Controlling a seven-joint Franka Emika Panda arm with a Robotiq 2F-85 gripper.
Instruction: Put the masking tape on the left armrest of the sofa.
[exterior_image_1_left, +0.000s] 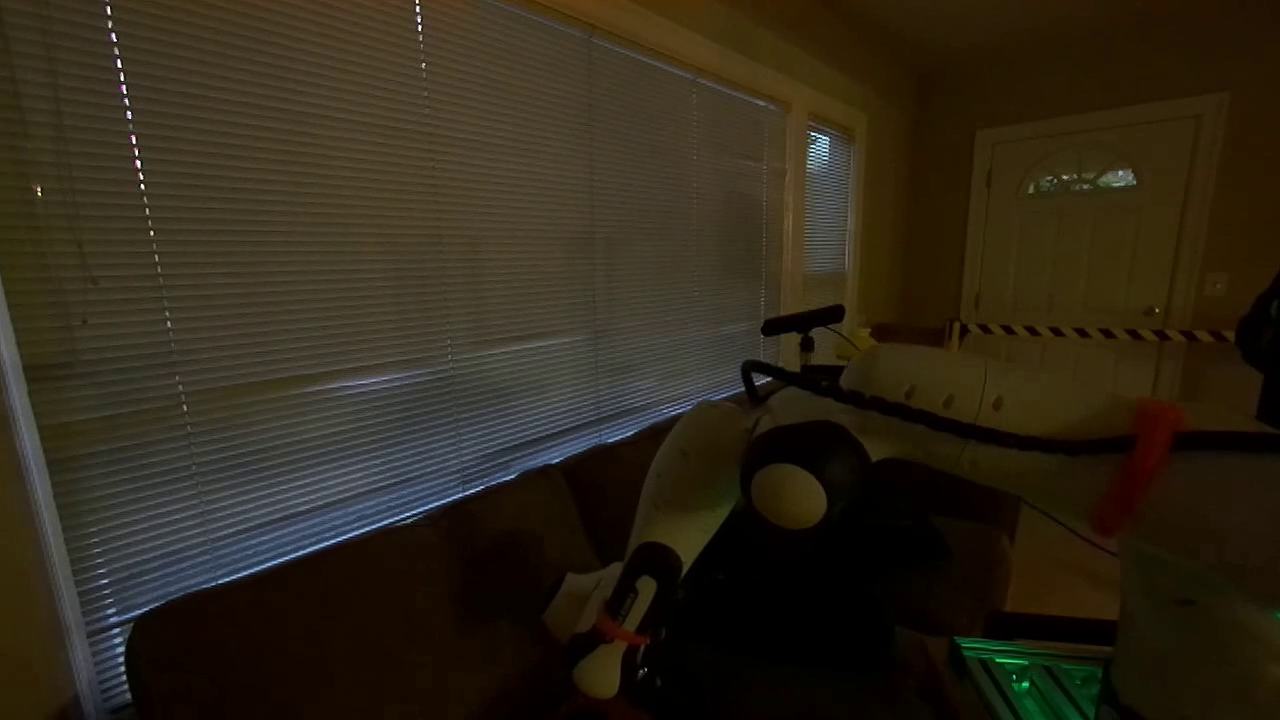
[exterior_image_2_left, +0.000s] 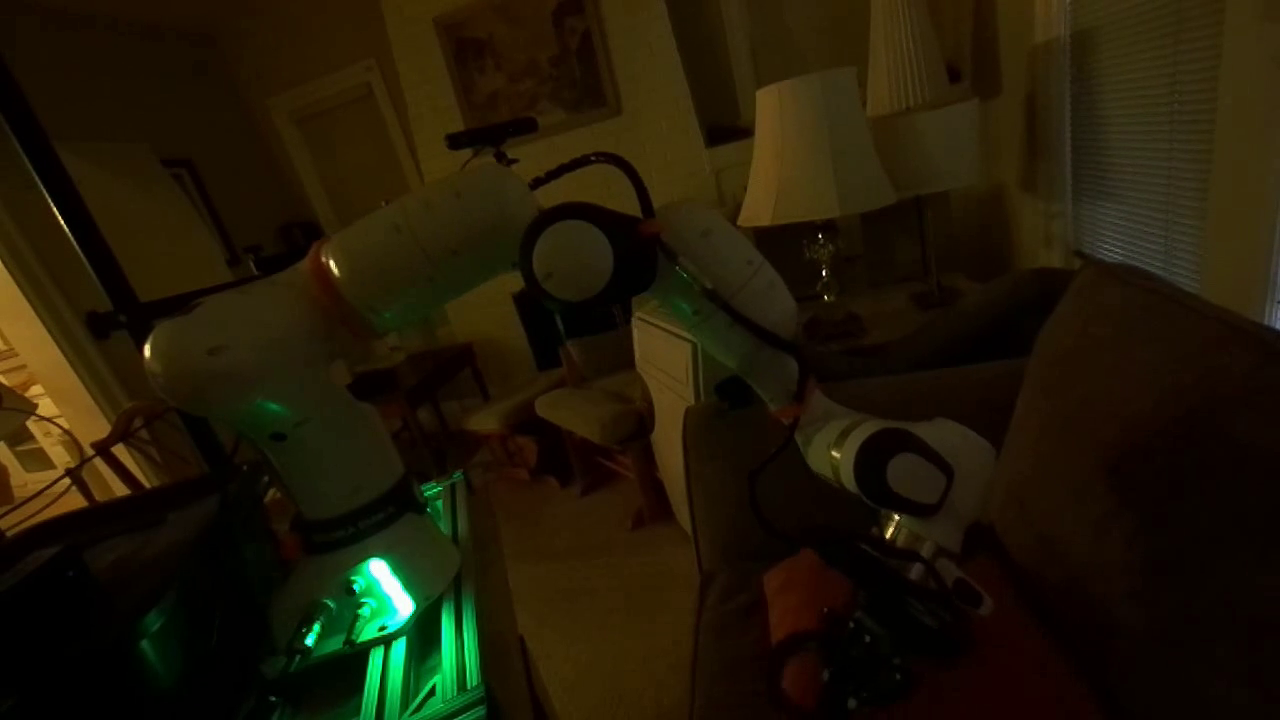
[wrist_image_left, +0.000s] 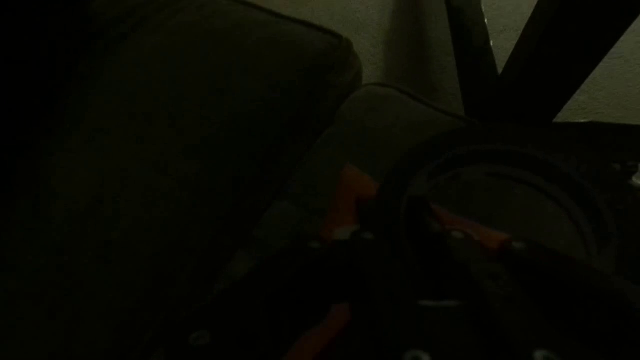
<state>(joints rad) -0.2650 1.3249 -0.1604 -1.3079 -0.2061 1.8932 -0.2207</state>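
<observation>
Everything is very dark. In the wrist view my gripper (wrist_image_left: 395, 212), with orange patches on its fingers, is closed around one wall of a dark ring, the masking tape (wrist_image_left: 520, 152). One finger is inside the ring, the other outside. In an exterior view the gripper (exterior_image_2_left: 825, 650) is low over the sofa seat; the tape cannot be made out clearly there. The dark brown sofa shows in both exterior views (exterior_image_1_left: 350, 620) (exterior_image_2_left: 1150, 450). Its left armrest (exterior_image_2_left: 735, 480) appears as a dark block beyond the gripper. In an exterior view the gripper's fingers are out of view below the picture's edge.
The sofa's back stands beside the wrist, below window blinds (exterior_image_1_left: 450, 250). Lamps (exterior_image_2_left: 815, 150) stand beyond the armrest. A white cabinet (exterior_image_2_left: 665, 360) and chairs (exterior_image_2_left: 600, 410) stand behind. The robot base (exterior_image_2_left: 360, 590) glows green. Dark legs (wrist_image_left: 525, 65) show in the wrist view.
</observation>
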